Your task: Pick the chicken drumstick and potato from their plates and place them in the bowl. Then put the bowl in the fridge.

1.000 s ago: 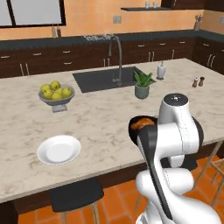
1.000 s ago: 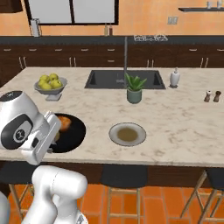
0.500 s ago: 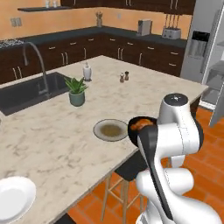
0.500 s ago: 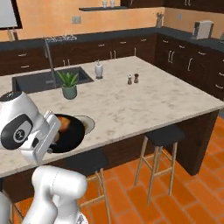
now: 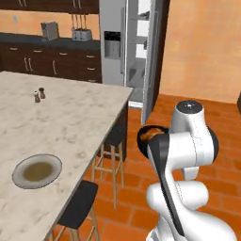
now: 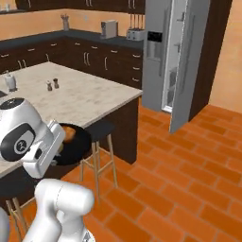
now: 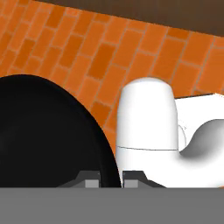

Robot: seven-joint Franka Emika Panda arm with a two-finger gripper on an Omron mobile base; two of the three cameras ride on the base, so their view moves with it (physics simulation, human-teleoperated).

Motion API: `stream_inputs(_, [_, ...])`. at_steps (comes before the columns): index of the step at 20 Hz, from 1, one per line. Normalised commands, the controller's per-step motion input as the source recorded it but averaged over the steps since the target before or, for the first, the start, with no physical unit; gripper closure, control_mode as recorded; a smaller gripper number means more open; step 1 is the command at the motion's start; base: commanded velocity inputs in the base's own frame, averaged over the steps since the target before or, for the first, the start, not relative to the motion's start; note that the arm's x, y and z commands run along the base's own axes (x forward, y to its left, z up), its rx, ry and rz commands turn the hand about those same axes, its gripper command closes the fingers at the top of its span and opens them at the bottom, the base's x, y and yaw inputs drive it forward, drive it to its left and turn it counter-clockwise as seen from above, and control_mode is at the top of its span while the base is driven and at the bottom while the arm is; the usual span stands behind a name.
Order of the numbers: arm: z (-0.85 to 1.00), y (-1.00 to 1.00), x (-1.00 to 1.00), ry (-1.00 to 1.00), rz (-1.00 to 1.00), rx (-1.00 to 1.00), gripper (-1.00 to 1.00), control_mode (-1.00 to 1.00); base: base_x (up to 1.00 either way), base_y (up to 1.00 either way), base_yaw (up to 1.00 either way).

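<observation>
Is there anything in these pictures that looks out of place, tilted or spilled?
Nothing is spilled. The black bowl hangs over the brick floor, clamped by its rim in the gripper, with orange-brown food inside. The fridge door stands open, as the task needs.

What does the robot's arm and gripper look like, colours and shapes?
The arm is glossy white with rounded, bulbous segments, dark grey joint bands and a dark round cap on top. In the hand view, the gripper ends in two small dark grey fingertips.

The arm is folded close to the base, its pincer point(image 7: 110, 177) clamped on the bowl point(image 7: 48, 135) rim.
</observation>
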Motion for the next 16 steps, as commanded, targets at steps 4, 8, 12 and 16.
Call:
stream_inputs(4, [0.0,0.0,0.0,0.0,0.0,0.0,1.0,1.0,0.44,-0.57,-0.62])
stream_inputs(8, [0.0,0.0,0.0,0.0,0.0,0.0,1.0,1.0,1.0,-0.28,-0.23])
stream_inputs(12, [0.0,0.0,0.0,0.0,0.0,0.0,1.0,1.0,1.0,-0.15,-0.05])
stream_inputs(16, [0.0,0.0,0.0,0.0,0.0,0.0,1.0,1.0,1.0,-0.21,0.01])
